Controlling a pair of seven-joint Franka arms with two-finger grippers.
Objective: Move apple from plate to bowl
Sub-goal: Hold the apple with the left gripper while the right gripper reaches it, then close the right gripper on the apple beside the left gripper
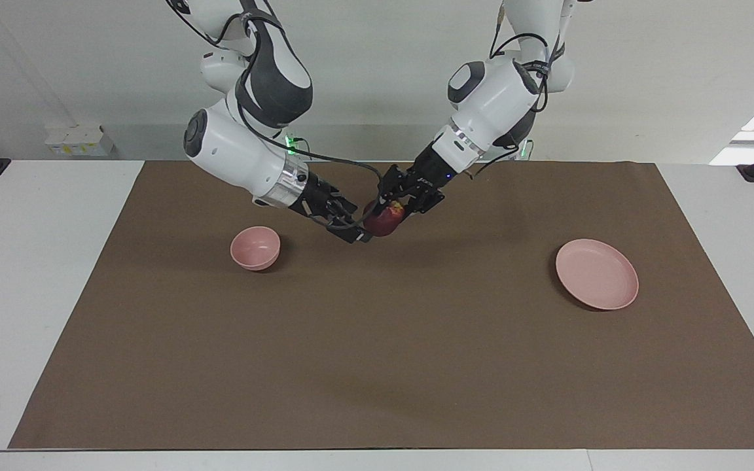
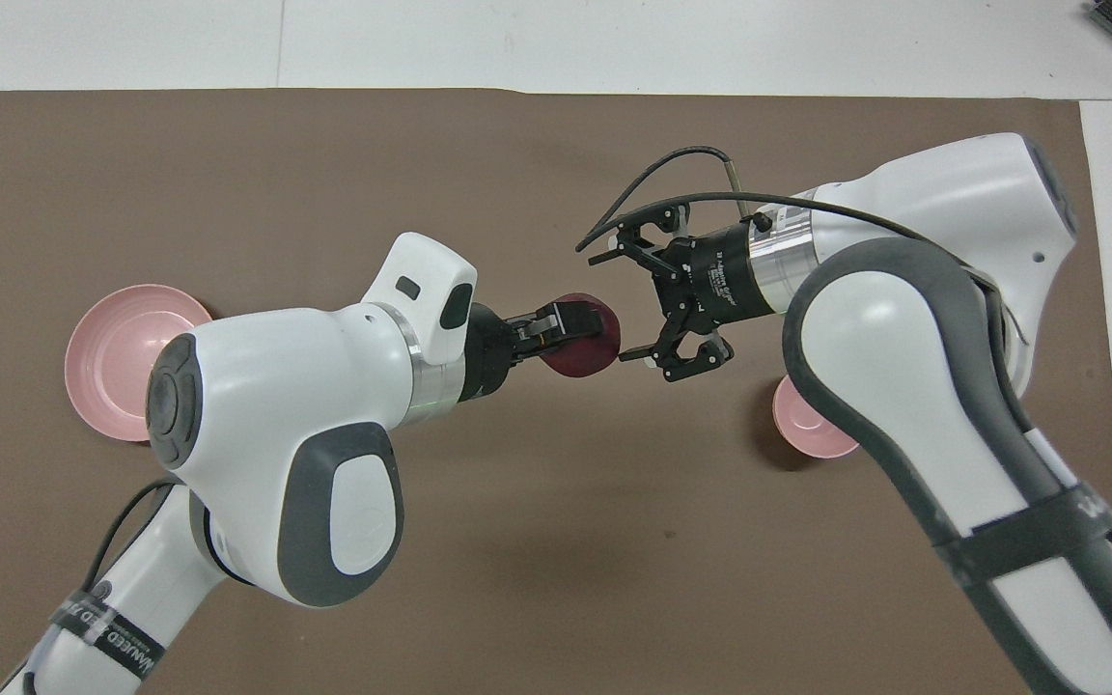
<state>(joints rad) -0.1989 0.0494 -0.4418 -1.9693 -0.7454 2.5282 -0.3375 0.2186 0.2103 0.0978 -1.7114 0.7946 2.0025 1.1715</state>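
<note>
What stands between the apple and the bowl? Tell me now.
Nothing lies on the mat between them. Only the open right hand hangs beside the apple, on the side toward the bowl, while the left hand grips the apple above the mat.

Printed lettering on the left arm's strap and the right gripper's body.

I see both arms reaching down and inward, meeting above the middle of the desk. My left gripper is closed around the apple, holding it in the air. My right gripper faces it with fingers spread wide, just beside the apple. Both wrists angle steeply downward toward each other.
</note>
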